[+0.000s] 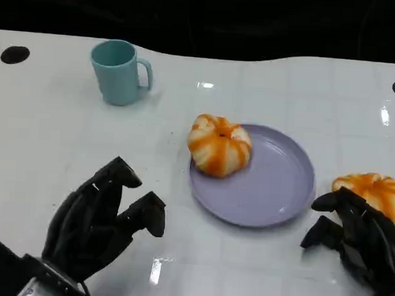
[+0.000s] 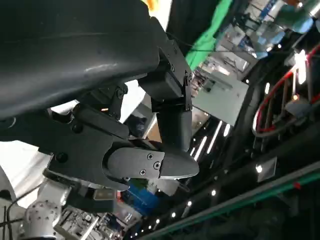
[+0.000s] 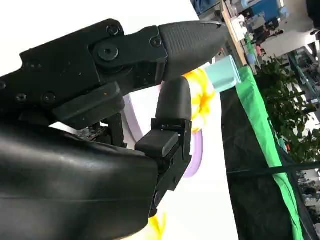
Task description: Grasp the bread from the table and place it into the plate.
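Already one round orange-striped bread (image 1: 218, 146) sits on my flat purple plate's (image 1: 275, 185) left rim. Another bread (image 1: 374, 190) waits near the table's right edge, touching, I think, my empty right hand (image 1: 358, 246), fingers apart. My left hand (image 1: 101, 219) holds nothing, nearly shut.

Place: lab or exhibition-type hall, not a home.
Counter (image 1: 66, 134): glossy white, dark void at 12 o'clock.
Ceiling (image 2: 235, 170): dark, strip lights, exposed framing.
Backdrop: green sheeting (image 3: 265, 130); cluttered equipment shelves (image 3: 250, 25) beyond.
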Controlling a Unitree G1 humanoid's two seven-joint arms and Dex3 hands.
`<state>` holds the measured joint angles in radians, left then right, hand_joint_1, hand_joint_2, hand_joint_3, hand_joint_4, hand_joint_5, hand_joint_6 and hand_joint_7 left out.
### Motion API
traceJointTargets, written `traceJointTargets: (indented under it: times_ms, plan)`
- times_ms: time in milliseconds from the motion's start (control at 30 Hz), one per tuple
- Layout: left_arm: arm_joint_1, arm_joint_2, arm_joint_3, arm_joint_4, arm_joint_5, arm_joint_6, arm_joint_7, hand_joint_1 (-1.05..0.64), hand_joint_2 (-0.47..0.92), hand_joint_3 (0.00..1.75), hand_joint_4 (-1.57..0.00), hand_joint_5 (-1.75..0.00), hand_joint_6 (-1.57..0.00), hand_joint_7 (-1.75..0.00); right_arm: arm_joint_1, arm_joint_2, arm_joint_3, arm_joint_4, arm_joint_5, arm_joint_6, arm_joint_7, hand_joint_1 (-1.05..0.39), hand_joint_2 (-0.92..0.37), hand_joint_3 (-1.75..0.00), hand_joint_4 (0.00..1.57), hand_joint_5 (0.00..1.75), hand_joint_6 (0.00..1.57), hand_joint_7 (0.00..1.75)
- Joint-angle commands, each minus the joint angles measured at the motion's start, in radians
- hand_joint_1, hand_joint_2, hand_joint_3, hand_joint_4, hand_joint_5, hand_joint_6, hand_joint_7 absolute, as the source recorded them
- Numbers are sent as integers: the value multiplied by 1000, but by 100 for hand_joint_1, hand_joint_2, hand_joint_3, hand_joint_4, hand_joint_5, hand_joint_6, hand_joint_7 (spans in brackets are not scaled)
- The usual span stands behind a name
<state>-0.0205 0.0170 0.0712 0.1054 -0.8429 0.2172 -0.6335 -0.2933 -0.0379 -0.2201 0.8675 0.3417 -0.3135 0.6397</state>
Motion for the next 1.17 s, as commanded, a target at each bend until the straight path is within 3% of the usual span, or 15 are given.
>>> traceJointTargets:
  times_ms: [33,367,533,900,1167]
  plan:
    - [45,8,26,-20,-42,115,-2,-63,92,28,-89,-175,-83,-140,20,-13,-8,-11,-1,17,-8,-54,-92,-24,68,154,64,121]
    - [57,-22,62,3,7,128,1,-60,92,24,-94,-175,-83,-150,28,-10,-12,-35,4,40,-13,-54,-92,-22,68,154,63,123]
    - [47,-42,70,67,96,48,9,-61,92,26,-93,-175,-72,-173,39,-5,-15,-58,15,59,-10,-54,-92,-20,68,153,63,122]
    - [31,-65,79,124,161,-24,-16,-63,92,23,-91,-175,-70,-175,47,-6,-10,-70,10,54,-4,-54,-92,-24,64,155,60,123]
    - [24,-61,85,129,160,-8,-16,-63,92,20,-91,-175,-70,-174,37,-8,-16,-57,16,64,2,-55,-92,-21,64,157,59,125]
